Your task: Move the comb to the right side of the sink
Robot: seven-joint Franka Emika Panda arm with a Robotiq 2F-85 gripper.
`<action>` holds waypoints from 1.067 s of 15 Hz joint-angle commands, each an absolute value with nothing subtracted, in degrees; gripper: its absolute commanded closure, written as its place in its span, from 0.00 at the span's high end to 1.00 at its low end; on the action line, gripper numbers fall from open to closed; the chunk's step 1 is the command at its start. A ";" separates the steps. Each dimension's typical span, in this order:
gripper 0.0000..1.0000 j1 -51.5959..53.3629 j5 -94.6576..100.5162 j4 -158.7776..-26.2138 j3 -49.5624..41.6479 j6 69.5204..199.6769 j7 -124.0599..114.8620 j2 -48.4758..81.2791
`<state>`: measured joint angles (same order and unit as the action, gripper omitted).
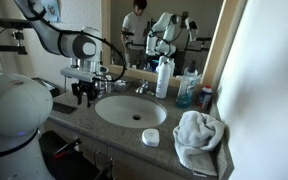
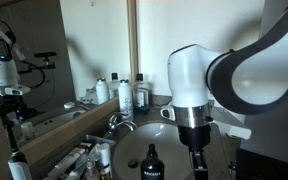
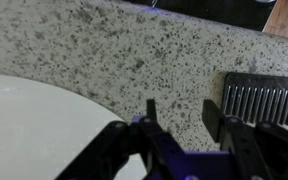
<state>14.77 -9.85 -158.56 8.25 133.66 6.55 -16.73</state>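
Surveying by size, the stone counter (image 1: pixel 104 135) is noted first, wrapped around the sink (image 1: pixel 131 110) as its rim. The arm (image 1: pixel 59 40) is reached over the counter at the sink's edge, on the side opposite the crumpled towel (image 1: pixel 199 140). The gripper (image 3: pixel 181 118) is held low over the stone just beside the sink. Its fingers (image 3: pixel 149 108) are spread apart, with only bare stone seen between them, and nothing is pinched. The comb (image 3: pixel 264 100) is found flat on the stone near the sink's rim, just outside one finger and not between the pair. This flat lie is judged deliberate: fully supported, the comb cannot slide into the sink. Whether this spot counts as the sink's right side cannot be settled.
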 commanded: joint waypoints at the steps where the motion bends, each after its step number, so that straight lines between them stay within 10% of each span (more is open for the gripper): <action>1: 0.84 15.84 -15.33 -159.56 5.08 131.38 14.16 -21.40; 4: 1.00 18.07 -22.98 -159.26 2.33 132.69 22.68 -20.62; 16: 1.00 18.97 -24.56 -155.92 6.10 129.83 34.21 -10.12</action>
